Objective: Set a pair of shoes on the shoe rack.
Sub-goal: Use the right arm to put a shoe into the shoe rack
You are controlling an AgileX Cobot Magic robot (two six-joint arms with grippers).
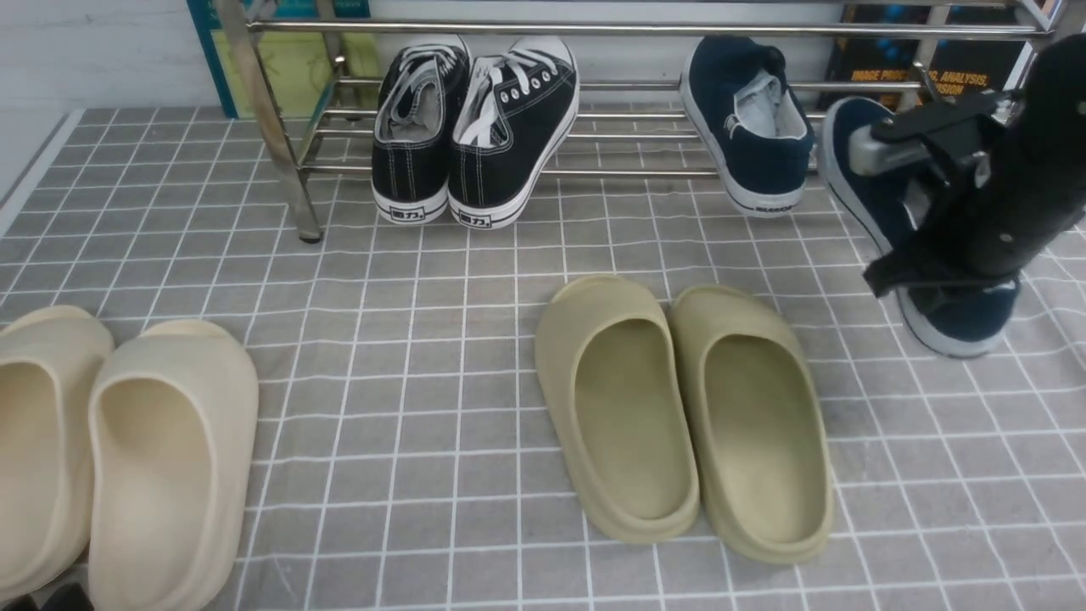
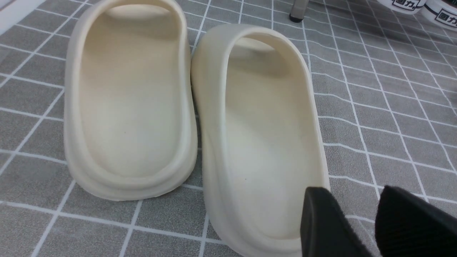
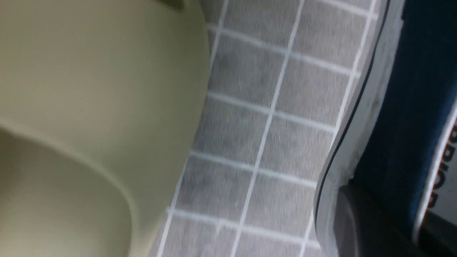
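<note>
The chrome shoe rack (image 1: pixel 611 136) stands at the back. One navy slip-on shoe (image 1: pixel 747 127) lies on its lower bars, heel towards me. My right gripper (image 1: pixel 942 284) is shut on the heel wall of the second navy slip-on shoe (image 1: pixel 857 182), which is tilted with its toe up towards the rack's right end and its heel low over the mat. In the right wrist view the shoe's white sole and navy canvas (image 3: pixel 400 107) sit between the fingers of the right gripper (image 3: pixel 392 217). My left gripper (image 2: pixel 360 217) is open and empty, low beside the cream slides.
Black lace-up sneakers (image 1: pixel 475 119) fill the rack's left half. Olive slides (image 1: pixel 679 407) lie mid-mat, just left of the held shoe, and also show in the right wrist view (image 3: pixel 89 107). Cream slides (image 1: pixel 127 441) lie at front left, and also show in the left wrist view (image 2: pixel 200 107). A rack leg (image 1: pixel 280 136) stands on the mat.
</note>
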